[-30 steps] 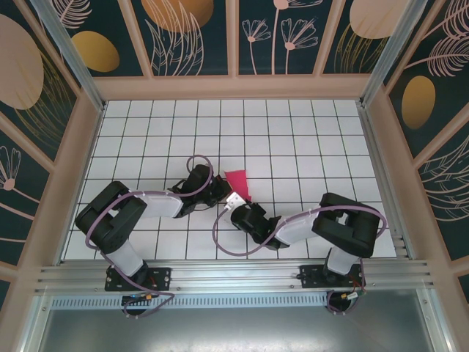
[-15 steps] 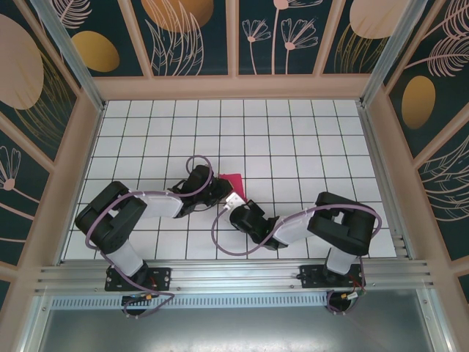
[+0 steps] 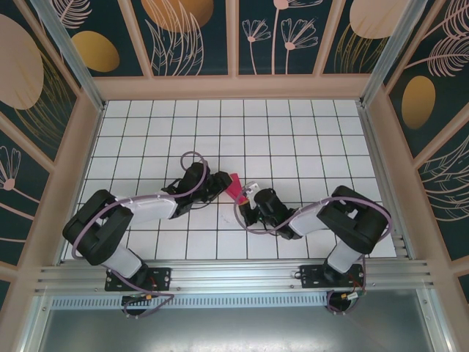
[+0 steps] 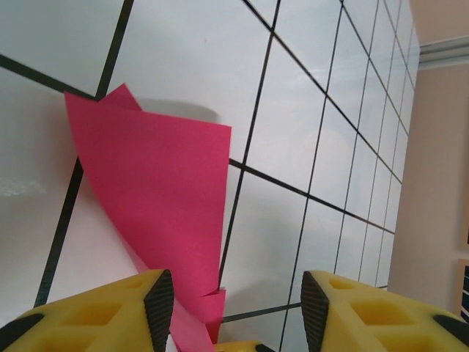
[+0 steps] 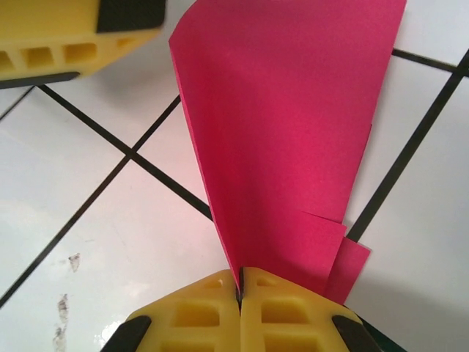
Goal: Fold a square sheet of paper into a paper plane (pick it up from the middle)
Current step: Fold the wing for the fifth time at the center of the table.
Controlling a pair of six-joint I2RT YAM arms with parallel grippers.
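Folded paper (image 5: 286, 132) narrows toward right gripper (image 5: 240, 290), clamped tight on narrow tip. Wide end faces left gripper (image 4: 234, 297), jaws wide apart, holding nothing. Overhead, paper's long axis hard to make out.

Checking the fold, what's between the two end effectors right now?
In the top view, the red paper fills the gap between the left end effector and the right end effector. The right wrist view shows the right one shut on it.

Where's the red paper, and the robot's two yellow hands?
Folded magenta-red paper (image 5: 293, 132): right wrist view, middle of its flat face.
Right yellow hand (image 5: 240, 282): right wrist view, where its fingertips pinch the paper.
Left yellow hand (image 4: 234, 297): left wrist view, gap between its open fingertips.
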